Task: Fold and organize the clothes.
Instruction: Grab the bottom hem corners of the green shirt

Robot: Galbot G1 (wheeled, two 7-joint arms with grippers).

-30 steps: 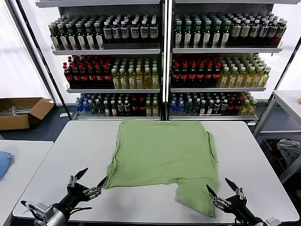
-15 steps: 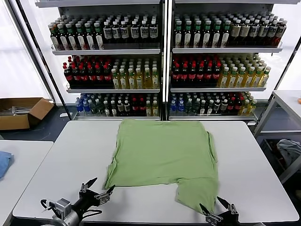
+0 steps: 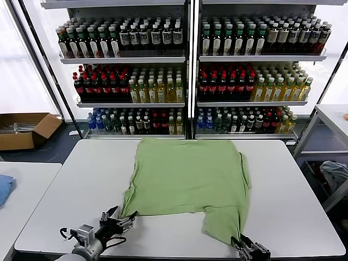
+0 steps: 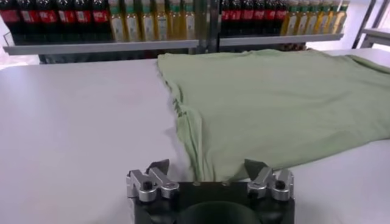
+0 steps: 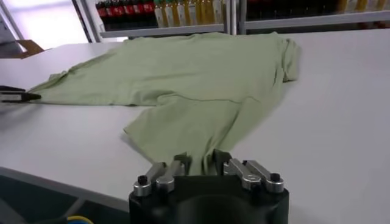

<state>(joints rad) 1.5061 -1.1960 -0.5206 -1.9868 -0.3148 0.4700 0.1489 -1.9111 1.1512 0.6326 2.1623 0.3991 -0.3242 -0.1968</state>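
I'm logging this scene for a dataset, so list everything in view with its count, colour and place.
polo shirt: one, light green, spread flat mid-table, one flap reaching the near edge.
table: one, white, directly ahead, under the shirt.
side table: one, white, to the left.
blue cloth: one, blue, on the side table's left edge.
cardboard box: one, brown, on the floor far left.
shelves: two racks, grey, behind the table.
bottles: many, dark, red, yellow and green, filling the shelves.
cloth bundle: one, grey-blue, low at the far right.
left claw: one, black and silver, open, at the shirt's near left corner.
right claw: one, black and silver, near-closed around the shirt's near flap.
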